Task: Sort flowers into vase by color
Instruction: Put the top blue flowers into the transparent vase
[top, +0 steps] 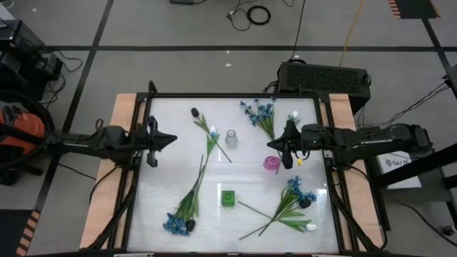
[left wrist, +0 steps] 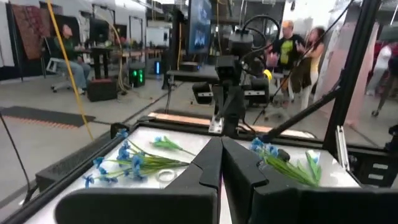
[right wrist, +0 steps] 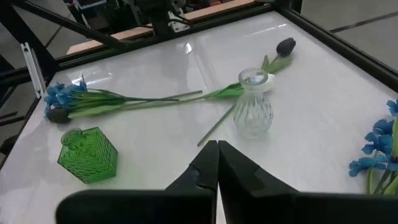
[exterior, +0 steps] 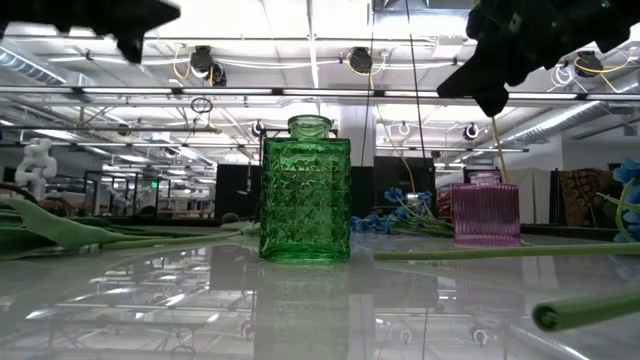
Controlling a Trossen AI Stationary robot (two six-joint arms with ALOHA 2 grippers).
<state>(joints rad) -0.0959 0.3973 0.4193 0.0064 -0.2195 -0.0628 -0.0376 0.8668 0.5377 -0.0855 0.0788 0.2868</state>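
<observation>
The right hand [right wrist: 216, 163] sits at six o'clock with its two dark fingers [right wrist: 200, 168] pressed together, tips over the glossy white tabletop [right wrist: 155, 68]. A clear ribbed glass vase [right wrist: 252, 106] stands upright at about one o'clock from the fingertips, a green faceted glass vase [right wrist: 87, 154] stands at nine o'clock, and between them long green stems cross the surface, one bunch ending in blue blossoms [right wrist: 62, 94] at ten o'clock. A dark tulip bud [right wrist: 285, 46] lies at one o'clock beyond the clear vase, with a white bud [right wrist: 267, 79] just beside that vase's neck, and more blue flowers [right wrist: 378, 146] show at three o'clock.
</observation>
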